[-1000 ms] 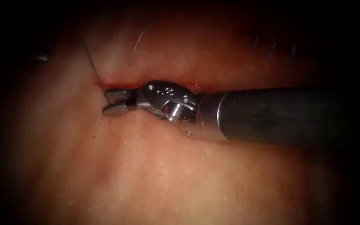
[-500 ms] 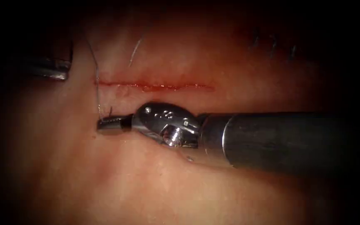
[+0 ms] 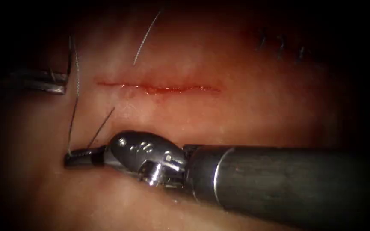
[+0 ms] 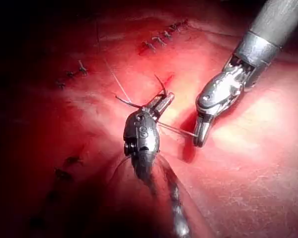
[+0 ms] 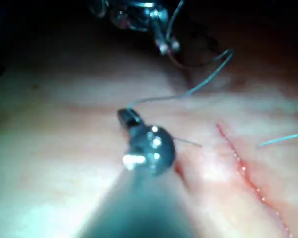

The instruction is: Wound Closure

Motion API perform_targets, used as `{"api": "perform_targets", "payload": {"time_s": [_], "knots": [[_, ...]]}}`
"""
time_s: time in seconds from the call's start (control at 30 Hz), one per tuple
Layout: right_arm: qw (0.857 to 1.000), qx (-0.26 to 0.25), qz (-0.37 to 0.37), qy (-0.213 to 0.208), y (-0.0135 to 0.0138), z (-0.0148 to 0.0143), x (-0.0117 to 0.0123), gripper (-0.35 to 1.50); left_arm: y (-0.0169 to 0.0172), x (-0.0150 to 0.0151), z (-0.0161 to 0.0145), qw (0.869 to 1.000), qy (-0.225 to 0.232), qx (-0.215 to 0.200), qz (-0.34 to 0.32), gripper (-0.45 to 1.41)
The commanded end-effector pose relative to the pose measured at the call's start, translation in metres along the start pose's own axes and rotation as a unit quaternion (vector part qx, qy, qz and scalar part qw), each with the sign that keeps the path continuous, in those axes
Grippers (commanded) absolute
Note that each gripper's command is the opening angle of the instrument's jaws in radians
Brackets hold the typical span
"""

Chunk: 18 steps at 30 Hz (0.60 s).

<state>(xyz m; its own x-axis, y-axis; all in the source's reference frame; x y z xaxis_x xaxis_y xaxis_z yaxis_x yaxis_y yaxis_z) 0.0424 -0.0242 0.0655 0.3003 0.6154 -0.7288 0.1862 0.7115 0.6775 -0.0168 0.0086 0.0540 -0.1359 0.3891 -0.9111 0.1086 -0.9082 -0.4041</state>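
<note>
The cut (image 3: 159, 88) runs across the tissue (image 3: 236, 111) with red fluid along it. My right tool (image 3: 75, 158) lies below the cut, past its left end, jaws shut on the thread (image 3: 72, 115). That strand rises to my left tool (image 3: 60, 83) at the far left, whose jaws hold the curved needle at its end. A short thread tail (image 3: 103, 124) sticks up beside the right jaws. In the left wrist view the left tool (image 4: 161, 101) and right tool (image 4: 199, 138) are joined by a taut thread (image 4: 176, 130). In the right wrist view the right tool (image 5: 126, 116) holds the thread (image 5: 188, 91).
A loose thread end (image 3: 146, 36) lies above the cut. Older stitches (image 3: 281, 42) sit at the upper right of the tissue, and stitch rows (image 4: 161, 39) appear beyond the tools in the left wrist view. The right tool's shaft (image 3: 279, 179) crosses the lower right.
The right tool's jaws were open at the cut's left end, then shut on the thread. It drew down and to the left, pulling the thread. The left tool has come in at the left.
</note>
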Motion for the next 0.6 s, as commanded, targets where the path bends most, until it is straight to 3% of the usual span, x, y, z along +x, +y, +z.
{"api": "perform_targets", "payload": {"time_s": [0.03,0.1,0.17,0.4,0.6], "knots": [[0.999,-0.039,-0.024,0.006,0.0017,-0.0002,-0.0005,0.32,-0.001,-0.0005,-0.0007,1.0,-0.005,0.011,-0.001,-0.45],[0.997,-0.067,-0.043,0.003,0.0026,-0.0011,-0.0009,0.83,-0.0016,-0.0008,-0.0018,1.0,-0.009,0.019,-0.002,-0.45],[0.994,-0.089,-0.057,-0.001,0.0035,-0.0023,-0.0015,1.04,-0.0022,-0.0011,-0.0029,1.0,-0.013,0.026,-0.003,-0.45],[0.988,-0.129,-0.081,-0.007,0.0066,-0.0059,-0.0034,1.06,-0.0035,-0.003,-0.0039,0.999,-0.023,0.046,-0.002,-0.45],[0.983,-0.156,-0.094,-0.012,0.0092,-0.0051,-0.0038,1.01,-0.0034,-0.0033,-0.0039,0.999,-0.023,0.044,-0.001,-0.45]]}}
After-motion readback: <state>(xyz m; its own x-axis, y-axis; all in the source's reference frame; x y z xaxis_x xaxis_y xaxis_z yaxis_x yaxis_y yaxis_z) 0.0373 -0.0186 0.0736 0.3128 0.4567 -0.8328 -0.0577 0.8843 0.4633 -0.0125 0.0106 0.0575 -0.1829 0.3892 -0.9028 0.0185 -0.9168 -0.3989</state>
